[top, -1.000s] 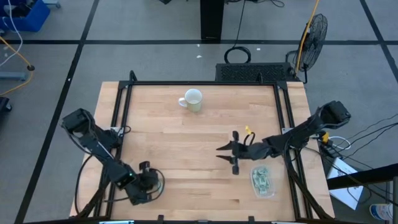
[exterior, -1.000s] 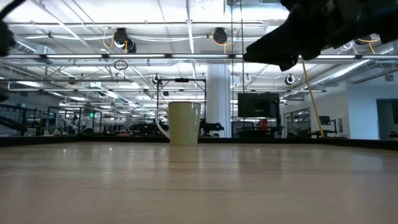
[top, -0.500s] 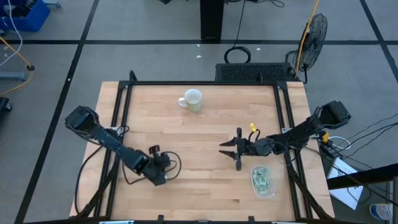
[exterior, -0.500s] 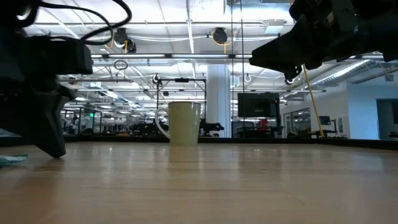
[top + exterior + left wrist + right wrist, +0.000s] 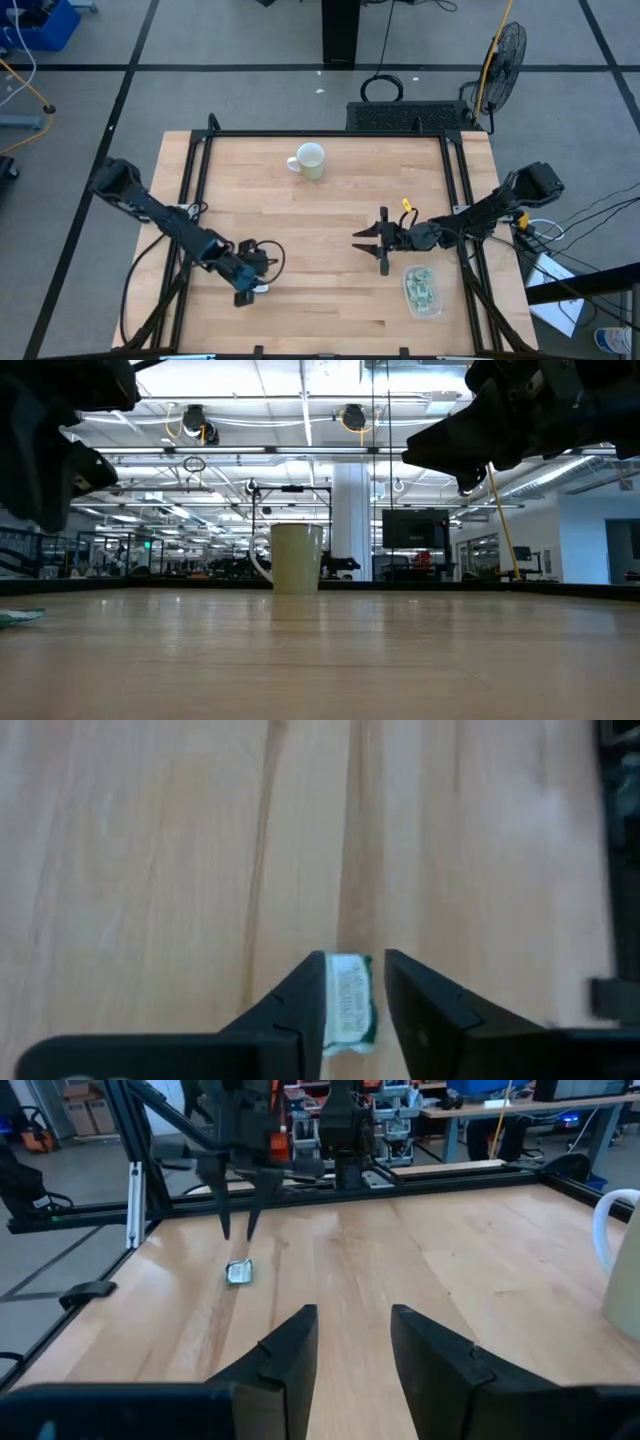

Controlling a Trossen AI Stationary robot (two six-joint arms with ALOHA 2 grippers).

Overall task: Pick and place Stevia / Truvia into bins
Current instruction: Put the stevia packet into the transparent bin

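My left tool (image 5: 352, 992) hangs open just above one Stevia packet (image 5: 348, 1013) lying flat on the bench (image 5: 330, 210) near its front left corner, fingers either side. My right tool (image 5: 368, 246) waits mid-bench, released, beside the clear bin (image 5: 422, 290), which holds what look like more packets.

Left end effector (image 5: 244, 290) points down, fingers parted; right end effector (image 5: 372, 244) hovers, parted.

packet (image 5: 349, 1000): flat on table (green-white) | tub (image 5: 422, 290): clear, holds packets
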